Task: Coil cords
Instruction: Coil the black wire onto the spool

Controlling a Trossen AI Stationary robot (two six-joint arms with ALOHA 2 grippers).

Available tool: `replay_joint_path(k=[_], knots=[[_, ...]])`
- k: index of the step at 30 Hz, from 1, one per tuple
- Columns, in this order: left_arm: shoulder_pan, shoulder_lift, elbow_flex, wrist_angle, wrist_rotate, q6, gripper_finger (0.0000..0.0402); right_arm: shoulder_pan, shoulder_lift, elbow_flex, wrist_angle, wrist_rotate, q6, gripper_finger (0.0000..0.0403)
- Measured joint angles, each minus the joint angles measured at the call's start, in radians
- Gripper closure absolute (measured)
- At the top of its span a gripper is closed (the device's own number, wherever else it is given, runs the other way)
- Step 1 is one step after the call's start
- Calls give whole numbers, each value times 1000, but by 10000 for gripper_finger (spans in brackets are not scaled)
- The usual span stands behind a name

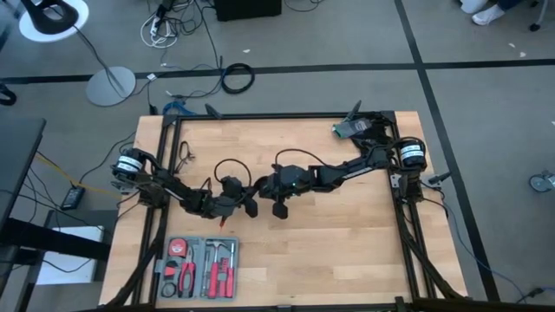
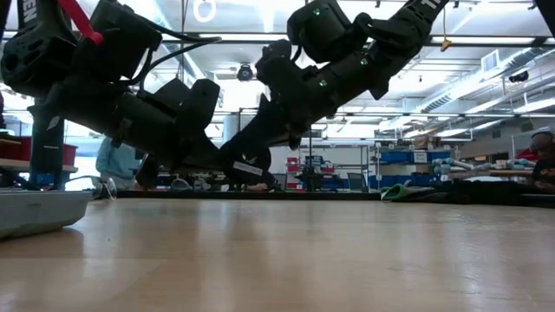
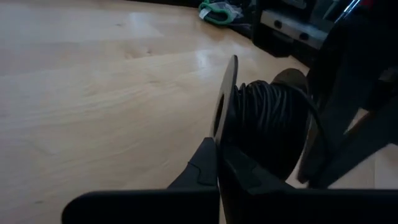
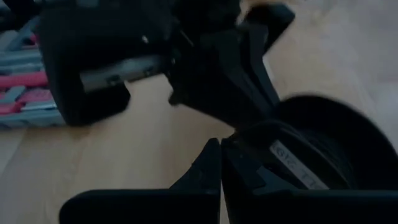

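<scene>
The black cord is wound around a small round puck that has a thin disc flange. The puck is held above the middle of the table, between the two grippers. My left gripper comes from the table's left and is shut on the puck. My right gripper comes from the right and is shut beside the puck's round labelled face. In the high view the two grippers meet tip to tip. The puck is mostly hidden there. My left gripper pinches the rim of the puck's thin flange between its two fingers, which come roughly level from the table's left. The puck stands on edge, clear of the table. My right gripper is shut at the puck's edge, coming from the table's right. Its own fingers hide which part it has.
A tray of red-handled tools lies near the front left; its edge shows in the low view. A green and white object sits at the far right corner. Bare wood lies in front of and behind the grippers.
</scene>
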Motion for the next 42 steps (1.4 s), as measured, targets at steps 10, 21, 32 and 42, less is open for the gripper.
replay_joint_path(k=[10,21,32,42], knots=[[0,1,-1,15,-16,0,401,25,-2,-33,13,0,9,403],[0,1,-1,39,-39,3,401,35,0,-35,113,60,-46,403],[5,-1,11,133,30,72,401,20,0,-37,176,81,-88,402],[4,1,27,119,30,92,401,18,-1,-34,48,104,-21,402]])
